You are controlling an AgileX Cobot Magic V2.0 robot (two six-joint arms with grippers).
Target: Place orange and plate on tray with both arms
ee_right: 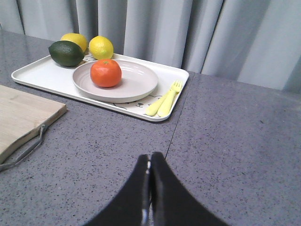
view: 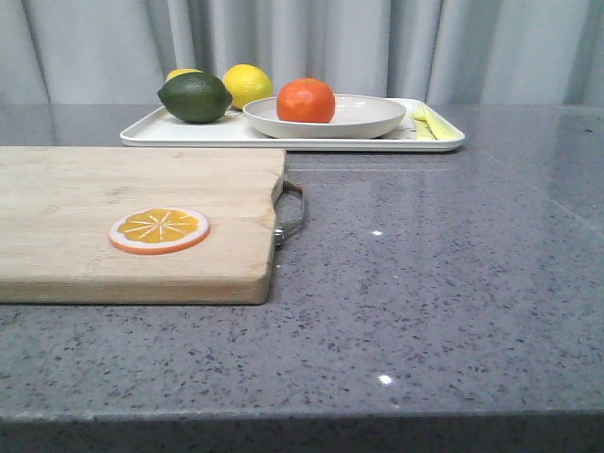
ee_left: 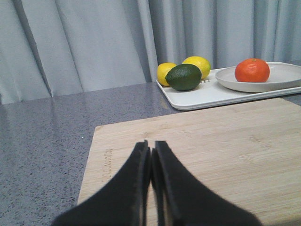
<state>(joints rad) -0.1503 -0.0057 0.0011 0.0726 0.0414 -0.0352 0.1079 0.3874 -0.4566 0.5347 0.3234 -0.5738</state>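
Note:
The orange (view: 306,100) rests in the off-white plate (view: 373,120), and the plate lies on the white tray (view: 170,133) at the back of the table. The wrist views show the same: orange (ee_left: 252,70) in plate (ee_left: 287,76) on tray (ee_left: 207,95); orange (ee_right: 106,73), plate (ee_right: 136,82), tray (ee_right: 37,75). My left gripper (ee_left: 151,148) is shut and empty, above the wooden cutting board (ee_left: 221,141), well short of the tray. Over bare countertop my right gripper (ee_right: 150,159) is shut and empty, also short of the tray. Neither gripper shows in the front view.
On the tray's left end sit a dark green fruit (view: 194,96) and two lemons (view: 247,85); yellow cutlery (view: 427,121) lies at its right end. A cutting board (view: 113,222) with a metal handle (view: 293,212) carries an orange slice (view: 159,230). Grey curtain hangs behind.

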